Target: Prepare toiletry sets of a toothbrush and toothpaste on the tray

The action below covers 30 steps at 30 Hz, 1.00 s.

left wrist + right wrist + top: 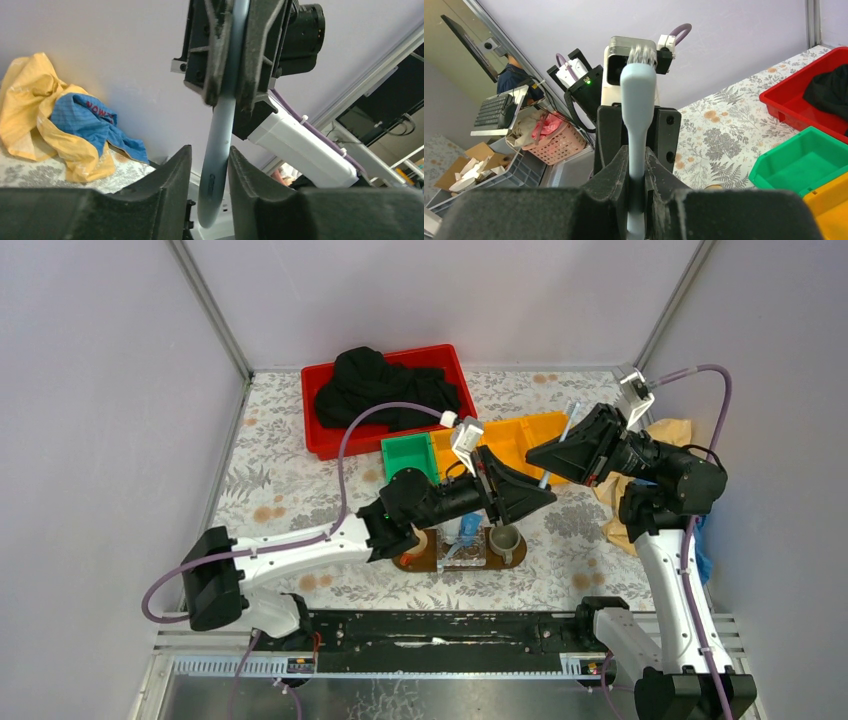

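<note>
The toothbrush (638,85), clamped in the right gripper (637,155) and loosely bracketed by the left gripper's (210,152) part-open jaws, is yet to be set on the tray (412,562) beside the blue toothpaste (468,529).

A table (290,490) covered with a pale cloth printed with grey leaves and orange blooms is seen. At its far side, left of centre, a red rectangular plastic bin (430,357) is set. Just in front of it a small green plastic bin (408,455) and a yellow plastic bin (520,435) are placed side by side, the green on the left. A dark-brown oval wooden tray (415,562) is laid nearer, at the centre. A crumpled yellow cloth (670,432) and a blue cloth (703,550) are heaped at the right edge.
</note>
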{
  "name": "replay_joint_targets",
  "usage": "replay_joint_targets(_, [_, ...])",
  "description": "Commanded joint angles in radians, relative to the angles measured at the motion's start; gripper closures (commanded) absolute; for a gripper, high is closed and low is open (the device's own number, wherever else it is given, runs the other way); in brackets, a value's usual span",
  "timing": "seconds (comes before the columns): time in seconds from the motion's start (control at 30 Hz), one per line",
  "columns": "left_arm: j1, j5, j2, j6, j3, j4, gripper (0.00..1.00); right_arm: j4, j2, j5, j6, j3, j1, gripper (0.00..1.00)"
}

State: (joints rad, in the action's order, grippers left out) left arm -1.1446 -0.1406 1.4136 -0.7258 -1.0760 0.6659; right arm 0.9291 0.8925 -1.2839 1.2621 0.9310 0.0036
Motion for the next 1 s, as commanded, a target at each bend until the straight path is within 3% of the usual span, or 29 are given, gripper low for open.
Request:
replay_joint_targets(0.0, [-0.006,-0.071,0.026,-0.004,-0.065,0.047,0.70,0.026,-0.010,0.008,-0.016,-0.005,0.006,0.97])
replay_joint_targets(0.1, [-0.005,-0.072,0.019,0.017,-0.066,0.040,0.95,0.007,-0.010,0.003,-0.035,-0.005,0.006,0.91])
replay_joint_targets(0.13, [-0.006,-0.073,0.010,0.030,-0.062,0.033,1.00,-0.015,-0.013,-0.002,-0.050,-0.002,0.006,0.77])
replay_joint_targets(0.23, [-0.004,-0.054,-0.036,0.084,-0.032,-0.016,1.00,-0.146,-0.022,-0.046,-0.172,0.022,0.006,0.42])
replay_joint_targets(0.33, [-0.001,-0.038,-0.124,0.182,0.009,-0.131,1.00,-0.496,-0.034,-0.097,-0.458,0.092,0.006,0.23])
replay_joint_targets(0.43, [0.006,-0.045,-0.206,0.287,0.027,-0.289,1.00,-1.033,-0.033,-0.101,-0.953,0.223,0.006,0.15])
replay_joint_targets(0.5, [0.016,-0.059,-0.242,0.339,0.019,-0.405,1.00,-1.201,-0.025,-0.119,-1.096,0.280,0.006,0.12])
replay_joint_targets(0.57, [0.027,-0.084,-0.264,0.374,0.008,-0.499,1.00,-1.209,-0.024,-0.155,-1.097,0.296,0.006,0.12])
replay_joint_targets(0.73, [0.032,-0.113,-0.280,0.457,-0.030,-0.633,1.00,-1.054,-0.032,-0.186,-0.953,0.287,0.007,0.12])
replay_joint_targets(0.87, [0.031,-0.116,-0.274,0.505,-0.061,-0.674,1.00,-1.027,-0.024,-0.188,-0.901,0.301,0.013,0.15])
replay_joint_targets(0.97, [0.032,-0.124,-0.260,0.517,-0.080,-0.685,1.00,-0.984,-0.012,-0.175,-0.850,0.293,0.031,0.26])
